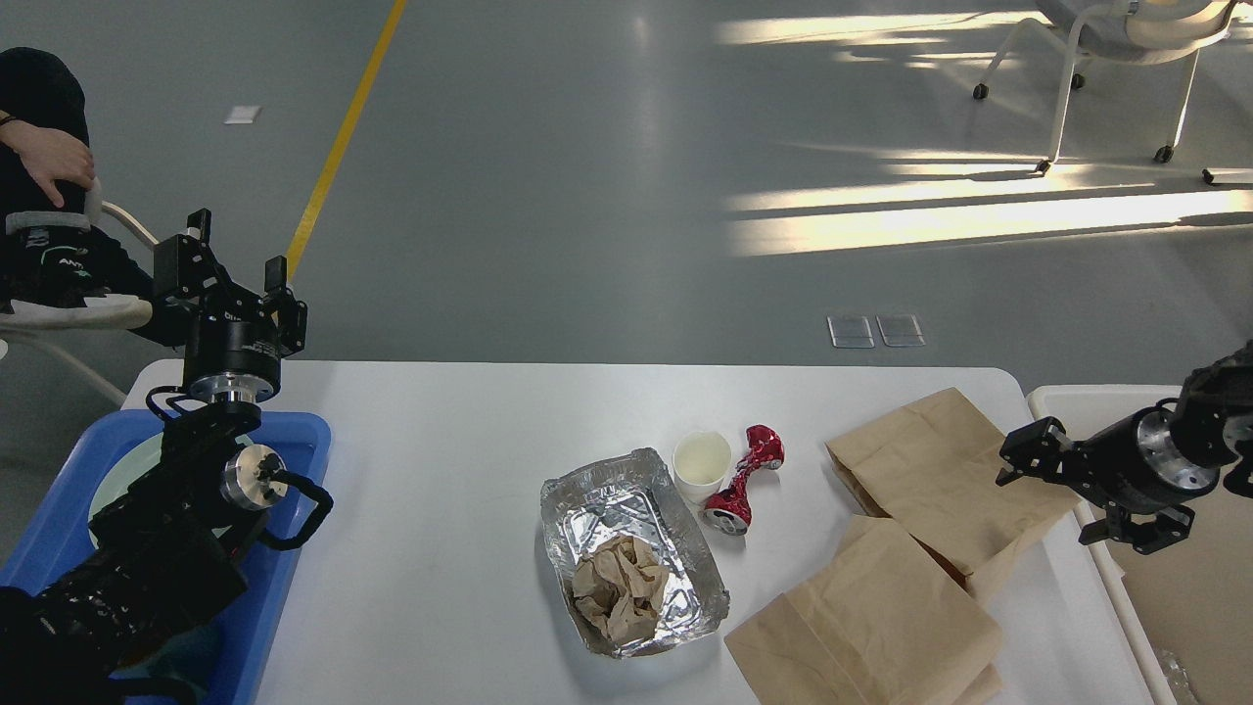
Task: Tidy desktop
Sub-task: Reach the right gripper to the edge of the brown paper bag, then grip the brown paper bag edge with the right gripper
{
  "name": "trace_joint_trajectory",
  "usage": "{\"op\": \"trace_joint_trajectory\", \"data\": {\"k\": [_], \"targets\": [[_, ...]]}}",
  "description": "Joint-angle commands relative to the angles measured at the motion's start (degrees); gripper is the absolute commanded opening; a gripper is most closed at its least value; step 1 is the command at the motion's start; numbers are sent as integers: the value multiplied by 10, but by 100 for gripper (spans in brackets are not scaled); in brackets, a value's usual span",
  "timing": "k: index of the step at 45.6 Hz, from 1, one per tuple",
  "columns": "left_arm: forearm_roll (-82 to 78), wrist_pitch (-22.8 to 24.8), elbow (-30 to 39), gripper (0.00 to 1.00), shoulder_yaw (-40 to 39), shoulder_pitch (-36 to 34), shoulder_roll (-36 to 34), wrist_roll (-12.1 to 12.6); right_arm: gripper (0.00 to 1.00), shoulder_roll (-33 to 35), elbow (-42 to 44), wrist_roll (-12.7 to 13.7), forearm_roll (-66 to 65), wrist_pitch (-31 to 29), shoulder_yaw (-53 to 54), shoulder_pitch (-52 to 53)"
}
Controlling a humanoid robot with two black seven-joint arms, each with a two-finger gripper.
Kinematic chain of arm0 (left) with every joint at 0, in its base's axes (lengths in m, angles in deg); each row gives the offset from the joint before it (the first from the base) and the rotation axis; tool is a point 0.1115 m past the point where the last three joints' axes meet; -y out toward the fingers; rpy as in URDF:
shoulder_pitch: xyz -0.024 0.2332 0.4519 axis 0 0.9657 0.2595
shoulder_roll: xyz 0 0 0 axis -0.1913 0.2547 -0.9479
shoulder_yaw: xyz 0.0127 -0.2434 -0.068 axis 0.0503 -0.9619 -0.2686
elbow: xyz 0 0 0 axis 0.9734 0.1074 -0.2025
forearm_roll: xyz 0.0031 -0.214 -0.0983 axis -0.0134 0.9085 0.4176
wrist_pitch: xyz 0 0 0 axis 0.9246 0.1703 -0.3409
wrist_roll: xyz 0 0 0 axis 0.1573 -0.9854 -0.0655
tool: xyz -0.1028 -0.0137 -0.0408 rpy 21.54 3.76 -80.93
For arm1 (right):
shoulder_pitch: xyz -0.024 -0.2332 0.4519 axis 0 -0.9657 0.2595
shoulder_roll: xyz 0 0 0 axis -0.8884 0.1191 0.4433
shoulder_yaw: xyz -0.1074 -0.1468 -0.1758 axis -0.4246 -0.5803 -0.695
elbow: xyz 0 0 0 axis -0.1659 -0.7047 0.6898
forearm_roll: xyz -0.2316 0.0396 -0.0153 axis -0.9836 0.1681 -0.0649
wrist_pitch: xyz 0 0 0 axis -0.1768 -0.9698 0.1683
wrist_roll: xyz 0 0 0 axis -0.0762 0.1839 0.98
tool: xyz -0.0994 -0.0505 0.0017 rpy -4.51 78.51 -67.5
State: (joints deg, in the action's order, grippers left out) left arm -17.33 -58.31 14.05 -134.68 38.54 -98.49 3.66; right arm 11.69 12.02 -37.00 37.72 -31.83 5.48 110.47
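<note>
The white desktop (440, 470) carries a foil tray (675, 548) with crumpled brown paper (619, 587) inside. A white cup (701, 460) and a crushed red can (742, 480) sit just right of it. Two brown paper bags lie further right, one behind (940, 470) and one in front (871, 627). My right gripper (1043, 504) hangs open and empty at the right edge of the rear bag, beside the bin's rim. Over the desktop's far left corner, my left gripper (235, 257) points away, open and empty.
A white bin (1184, 597) stands off the desktop's right end. A blue tray (303, 441) holding a pale plate (113, 480) sits at the left under my left arm. A seated person (44, 157) is at far left, a chair (1126, 39) at far right.
</note>
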Motion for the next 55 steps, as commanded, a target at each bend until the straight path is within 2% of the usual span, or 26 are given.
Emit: {"op": "trace_joint_trajectory", "data": {"k": [1,13,21,24,26,27,31,32,33,48,55], "targets": [[0,0,0,97,0,0,0,0,100,8,21,0,0,49,35,-51],[0,0,0,97,0,0,0,0,100,-12,86,0,0,116,123,-155],[0,0,0,97,0,0,0,0,100,-52,114,2,0,207,134,-191],[0,0,0,97,0,0,0,0,95,-57,114,3,0,228,135,-192],[0,0,0,97,0,0,0,0,84,-58,111,3,0,235,135,-192],[0,0,0,97,0,0,0,0,74,-57,109,3,0,235,135,-192],[0,0,0,97,0,0,0,0,14,-58,107,3,0,234,133,-199],[0,0,0,97,0,0,0,0,2,-58,107,3,0,234,133,-200],[0,0,0,97,0,0,0,0,0,-58,107,3,0,234,134,-202],[0,0,0,97,0,0,0,0,0,-48,107,3,9,276,154,-165],[0,0,0,97,0,0,0,0,0,-4,89,2,9,267,149,-94]]}}
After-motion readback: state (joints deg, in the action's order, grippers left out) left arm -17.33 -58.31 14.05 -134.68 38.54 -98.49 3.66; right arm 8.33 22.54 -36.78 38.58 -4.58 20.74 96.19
